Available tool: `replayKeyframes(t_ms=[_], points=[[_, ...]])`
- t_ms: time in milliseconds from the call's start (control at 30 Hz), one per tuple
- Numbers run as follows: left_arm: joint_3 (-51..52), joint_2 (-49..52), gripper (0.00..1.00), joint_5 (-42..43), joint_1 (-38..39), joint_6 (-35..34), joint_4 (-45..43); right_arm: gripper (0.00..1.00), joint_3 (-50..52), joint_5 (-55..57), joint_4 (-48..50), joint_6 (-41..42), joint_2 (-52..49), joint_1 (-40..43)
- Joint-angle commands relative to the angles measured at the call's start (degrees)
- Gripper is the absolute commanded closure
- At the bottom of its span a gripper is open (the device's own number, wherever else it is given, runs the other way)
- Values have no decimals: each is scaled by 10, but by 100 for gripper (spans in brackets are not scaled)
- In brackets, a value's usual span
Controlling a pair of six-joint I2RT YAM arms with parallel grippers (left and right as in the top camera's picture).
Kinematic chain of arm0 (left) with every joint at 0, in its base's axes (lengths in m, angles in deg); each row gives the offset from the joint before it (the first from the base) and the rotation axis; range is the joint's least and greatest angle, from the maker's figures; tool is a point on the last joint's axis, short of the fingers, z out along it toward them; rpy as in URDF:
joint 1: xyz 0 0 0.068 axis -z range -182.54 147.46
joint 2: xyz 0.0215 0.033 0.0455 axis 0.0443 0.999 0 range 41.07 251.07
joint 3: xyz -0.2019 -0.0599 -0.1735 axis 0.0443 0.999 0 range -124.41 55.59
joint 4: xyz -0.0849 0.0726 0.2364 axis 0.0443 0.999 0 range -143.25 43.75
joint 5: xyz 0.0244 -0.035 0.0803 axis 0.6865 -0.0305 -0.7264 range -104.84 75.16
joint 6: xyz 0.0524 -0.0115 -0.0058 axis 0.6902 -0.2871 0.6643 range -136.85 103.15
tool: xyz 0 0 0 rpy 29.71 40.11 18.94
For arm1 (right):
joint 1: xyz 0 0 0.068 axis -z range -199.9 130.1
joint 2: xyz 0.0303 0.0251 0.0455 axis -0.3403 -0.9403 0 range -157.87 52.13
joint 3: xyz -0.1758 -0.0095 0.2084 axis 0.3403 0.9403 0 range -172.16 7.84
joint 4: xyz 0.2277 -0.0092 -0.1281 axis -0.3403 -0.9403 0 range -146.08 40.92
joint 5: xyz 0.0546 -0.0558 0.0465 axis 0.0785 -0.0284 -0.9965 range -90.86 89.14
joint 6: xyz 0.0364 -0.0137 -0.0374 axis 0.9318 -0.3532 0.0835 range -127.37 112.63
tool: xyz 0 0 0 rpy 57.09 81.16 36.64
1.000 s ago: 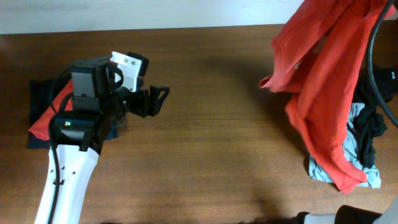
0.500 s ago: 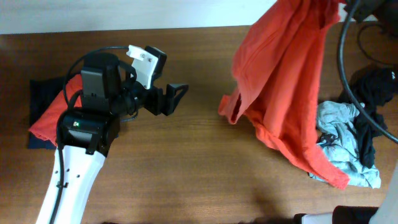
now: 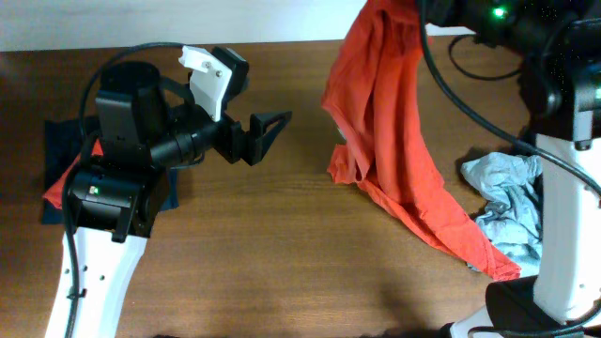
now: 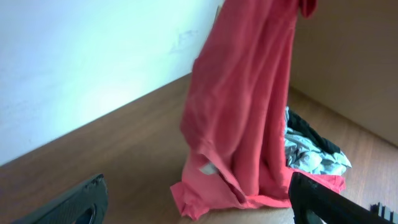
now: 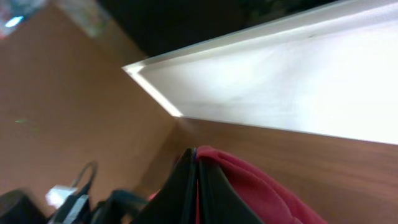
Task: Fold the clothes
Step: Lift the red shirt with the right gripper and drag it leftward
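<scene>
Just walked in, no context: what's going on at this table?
The right arm, jaws shut, holds a red-orange shirt up by one end. Its lower end rests on the table beside a crumpled grey-blue garment. The left arm points open, empty jaws at the shirt. Red and navy garments lie under it.
</scene>
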Motion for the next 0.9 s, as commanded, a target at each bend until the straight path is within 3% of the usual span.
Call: replayKeyframes(t_ms=[0,267,633,867], points=[[-10,1,7,-26,2,10,19,96,-10,152,22,-75,-1,-16],[-10,3,7,-35,2,33,40,96,-36,197,123,-82,-1,12],[-10,4,5,-78,2,40,51,96,-92,360,97,-144,-1,87],[-10,14,4,-95,2,40,51,96,-92,303,72,-135,-4,45]])
